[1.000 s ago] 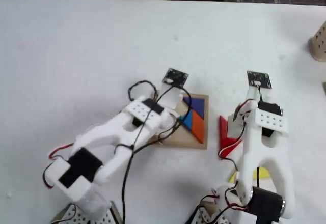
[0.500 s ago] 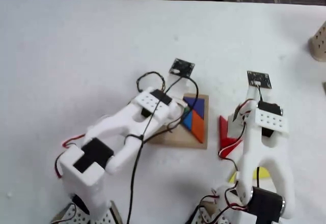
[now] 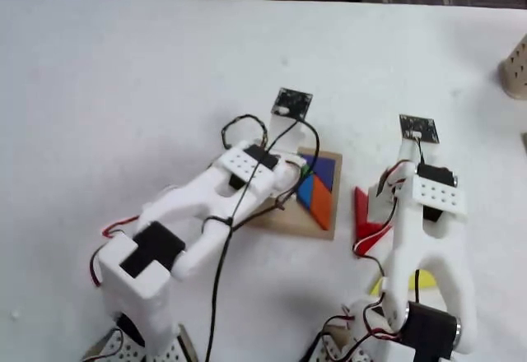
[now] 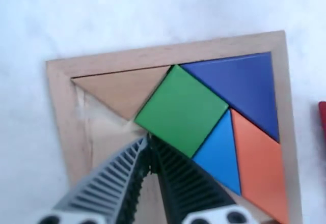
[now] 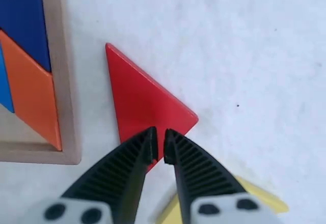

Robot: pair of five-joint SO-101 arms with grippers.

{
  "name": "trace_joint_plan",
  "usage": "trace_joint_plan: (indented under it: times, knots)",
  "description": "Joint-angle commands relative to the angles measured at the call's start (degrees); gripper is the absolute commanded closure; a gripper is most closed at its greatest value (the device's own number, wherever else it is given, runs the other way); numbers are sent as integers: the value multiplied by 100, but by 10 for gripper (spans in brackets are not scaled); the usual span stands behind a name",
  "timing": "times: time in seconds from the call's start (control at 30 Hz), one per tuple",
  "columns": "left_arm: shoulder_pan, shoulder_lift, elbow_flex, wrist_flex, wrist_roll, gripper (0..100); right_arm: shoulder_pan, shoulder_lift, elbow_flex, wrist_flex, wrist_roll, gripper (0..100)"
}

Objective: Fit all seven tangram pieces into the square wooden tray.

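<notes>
Your tray (image 3: pixel 290 224) sits just below the ctr of the high view on the white counter (image 3: pixel 123 74), w/ the left arm stretched over its left half. Inside it, the green square (image 4: pixel 181 109) stands on a corner, touching the dark blue triangle (image 4: pixel 239 86), which fills the tray's upper right corner in the high view. The light blue triangle (image 4: pixel 219 152) is wedged btwn the green square and the orange piece (image 4: pixel 260 163), and the orange piece runs along the right rim. A tan, wood-toned triangle (image 4: pixel 122 89) lies against the rim on the green square's other side. The rest of the tray floor is bare wood.

Your left tool (image 4: pixel 148 142) is narrow, jaws pressed together w/ nothing btwn them. Its tips are right at the green square's edge, over the bare floor.

The red triangle (image 5: pixel 142 102) lies flat on the counter just right of the tray, outside the rim and apart from it. Your right tool (image 5: pixel 159 140) is narrow too, w/ only a slit btwn the jaws and nothing gripped, its tips over the red triangle's edge. The yellow piece (image 5: pixel 254 203) is on the counter lower right in the high view, near the right arm's base and partly hidden by the arm.
</notes>
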Motion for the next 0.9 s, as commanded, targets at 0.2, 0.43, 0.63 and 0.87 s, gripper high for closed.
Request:
trace_joint_plan:
  times: [0.2, 0.43, 0.63, 0.87]
  knots:
    - [136, -110, -79, -158, 0, 977, 66, -163, -18, -4, 53, 967]
    - [136, -286, -53, 79, 0, 977, 48, -163, -18, -4, 53, 967]
    - [84, -1253, 510, 158, -9, 977, 57, -163, -18, -4, 53, 967]
    - [-312, -2229, 1187, 97, -9, 977, 66, -163, -18, -4, 53, 967]
